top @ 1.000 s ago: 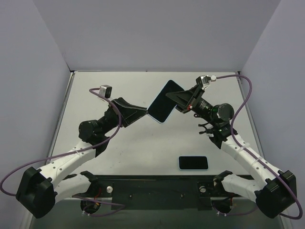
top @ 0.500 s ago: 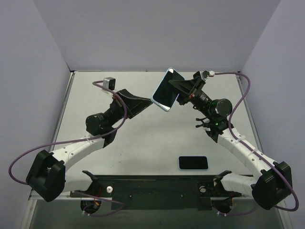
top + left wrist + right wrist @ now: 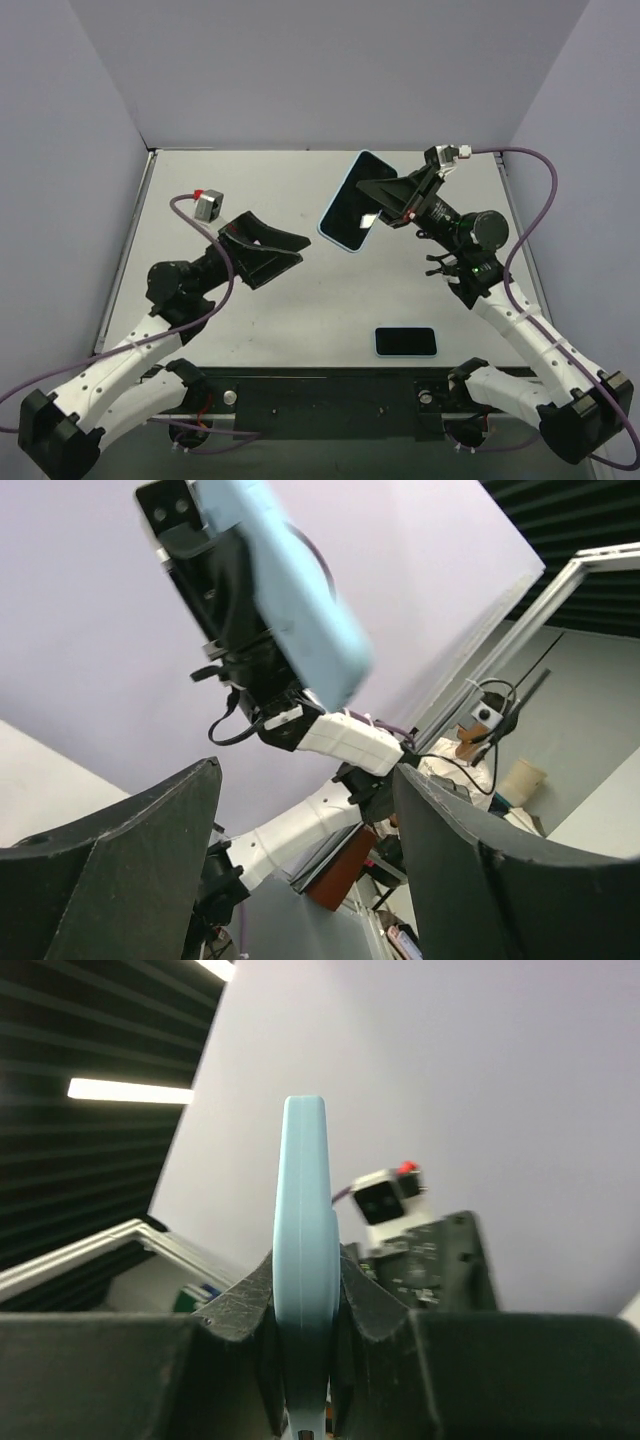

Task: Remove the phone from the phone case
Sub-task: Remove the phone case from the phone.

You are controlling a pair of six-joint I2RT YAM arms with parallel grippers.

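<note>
Now that the left gripper [image 3: 300, 248] has let go and backed off, jaws spread, the right gripper [image 3: 370, 203] alone clamps the phone case [image 3: 343, 218] aloft, the phone seemingly still inside.

Top view looks down from behind the arms [image 3: 150, 340] over the surface [image 3: 300, 300]. Both wrist views face upward, close, sharing the case [image 3: 290, 590].

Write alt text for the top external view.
The right gripper holds a light-blue phone case tilted above the table, jaws shut on its edge. The left gripper hangs apart from it, jaws open. A dark-screened phone lies flat near the table's front edge.
</note>
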